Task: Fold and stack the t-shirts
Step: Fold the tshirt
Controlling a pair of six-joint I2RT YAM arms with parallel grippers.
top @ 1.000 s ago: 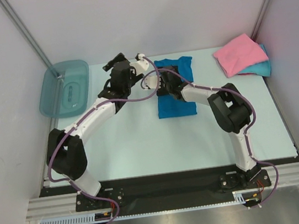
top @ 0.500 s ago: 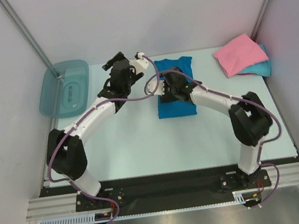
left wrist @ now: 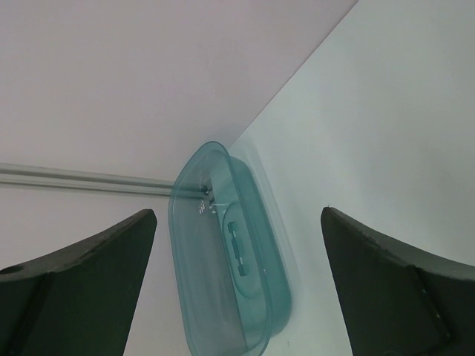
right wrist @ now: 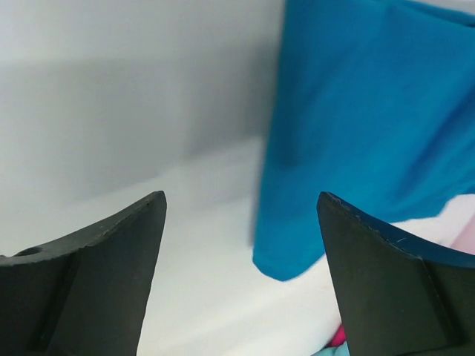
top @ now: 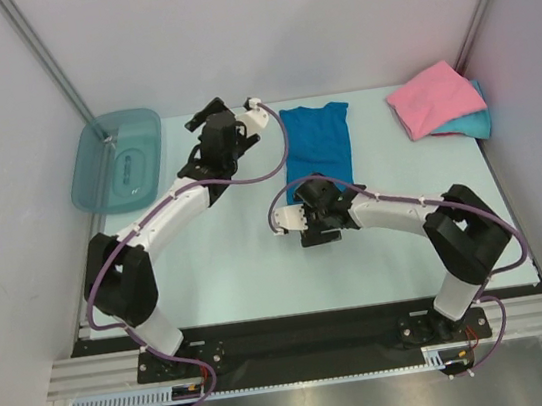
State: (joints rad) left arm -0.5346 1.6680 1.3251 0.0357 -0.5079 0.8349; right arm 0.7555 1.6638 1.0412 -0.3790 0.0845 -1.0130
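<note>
Flat on the pale tabletop (top: 248, 257), far of centre: the deep blue t-shirt (top: 318, 146), narrowed to a strip with its sleeves tucked in. Long axis near-to-far, neckline toward the back wall, hem toward the arms; side edges nearly parallel and close to square with the tabletop's edges. Hem end partly hidden from above behind the right gripper (top: 315, 212), low over the tabletop just near of the hem. In the right wrist view, blurred, the same blue t-shirt (right wrist: 356, 111) upper right, one bottom corner hanging between the two dark fingers (right wrist: 96, 267); fingers spread wide, released, no cloth between them. Left gripper (top: 205, 152) raised just left of the shirt's far corner, apart from the cloth and facing the translucent teal bin (top: 115, 159) in the far left corner; fingers (left wrist: 82, 267) likewise spread wide and grasping nothing, bin (left wrist: 223, 259) framed between them. At the far right corner, a folded pink t-shirt (top: 433, 97) lying askew on a folded turquoise t-shirt (top: 477, 121), turquoise showing only along the right and near sides, that stack close against the right wall. Bare tabletop between the blue shirt and that stack, between the shirt and the bin, and across the whole near half around both forearms.
</note>
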